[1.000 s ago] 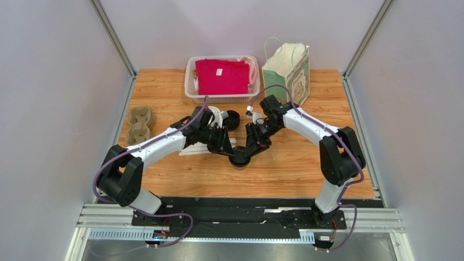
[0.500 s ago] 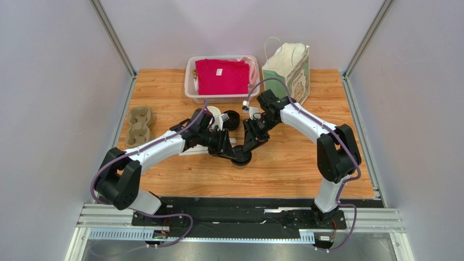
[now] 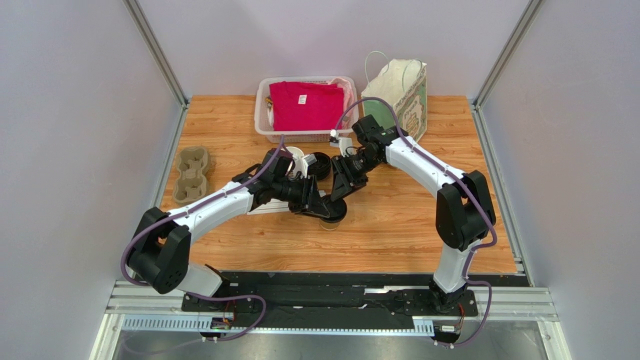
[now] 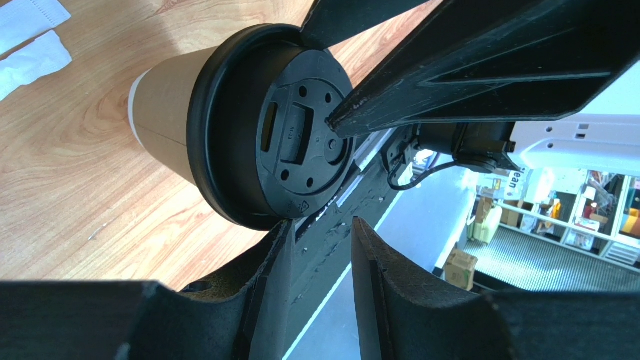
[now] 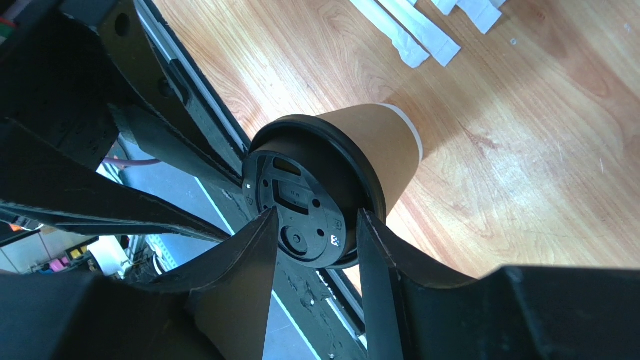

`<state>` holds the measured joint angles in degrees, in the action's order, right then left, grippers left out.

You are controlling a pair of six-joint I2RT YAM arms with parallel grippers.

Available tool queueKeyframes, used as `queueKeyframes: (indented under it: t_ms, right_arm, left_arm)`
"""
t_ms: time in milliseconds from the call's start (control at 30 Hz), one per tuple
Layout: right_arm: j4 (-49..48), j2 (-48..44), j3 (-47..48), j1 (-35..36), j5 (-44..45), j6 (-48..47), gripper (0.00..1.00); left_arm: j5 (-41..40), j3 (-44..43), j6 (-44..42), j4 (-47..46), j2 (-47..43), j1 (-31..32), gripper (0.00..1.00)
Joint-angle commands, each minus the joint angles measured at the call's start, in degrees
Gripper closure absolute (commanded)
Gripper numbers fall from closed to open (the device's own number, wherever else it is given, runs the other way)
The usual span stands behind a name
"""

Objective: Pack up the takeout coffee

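Cup (image 3: pixel 331 215) stands mid table (image 3: pixel 390 232) in top view, left gripper (image 3: pixel 319 205) and right gripper (image 3: pixel 336 196) crowded at it. Left wrist: jaws half apart, empty, beside lid (image 4: pixel 300 142). Right wrist: jaws half apart above lid, nothing held. I fear grippers clash, tip cup.

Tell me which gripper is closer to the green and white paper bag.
Right. The right gripper is at the lidded cup on the side facing the bag. The left gripper is at the cup's opposite, left side, farther from the bag.
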<state>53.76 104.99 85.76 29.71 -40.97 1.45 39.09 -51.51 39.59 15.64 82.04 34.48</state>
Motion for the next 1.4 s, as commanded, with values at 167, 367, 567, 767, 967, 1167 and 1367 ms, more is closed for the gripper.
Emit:
queueKeyframes:
  t_ms: [167,367,567,767,967,1167,1367]
  right_arm:
    - [1.3,0.5,1.6,1.8,-2.5,-1.3,0.55]
    - [1.6,1.4,1.3,1.8,-2.0,-1.3,0.57]
    - [2.6,2.1,1.3,1.8,-0.3,-1.2,0.58]
    - [3.1,1.6,1.5,1.8,0.2,-1.3,0.57]
    - [3.4,0.7,1.8,1.7,0.8,-1.3,0.55]
    - [3.8,0.5,1.9,1.2,0.5,-2.9,0.53]
    - [4.7,-0.1,2.8,1.0,-0.6,-3.3,0.52]
  left_arm:
    - [-1.4,1.1,-0.7,-2.0,0.7,-0.9,0.58]
    - [-1.7,1.5,-1.1,-1.6,0.7,-0.9,0.59]
    - [-1.6,0.9,-1.2,-2.0,0.8,-0.9,0.58]
    - [-1.6,1.1,-1.3,-1.6,0.6,-0.9,0.58]
    - [-1.9,1.5,-1.8,-0.9,0.1,-0.9,0.58]
    - [-1.7,1.3,-1.8,-1.0,-0.1,-0.9,0.58]
    - [-0.7,1.2,-1.4,-2.0,-0.7,-0.9,0.58]
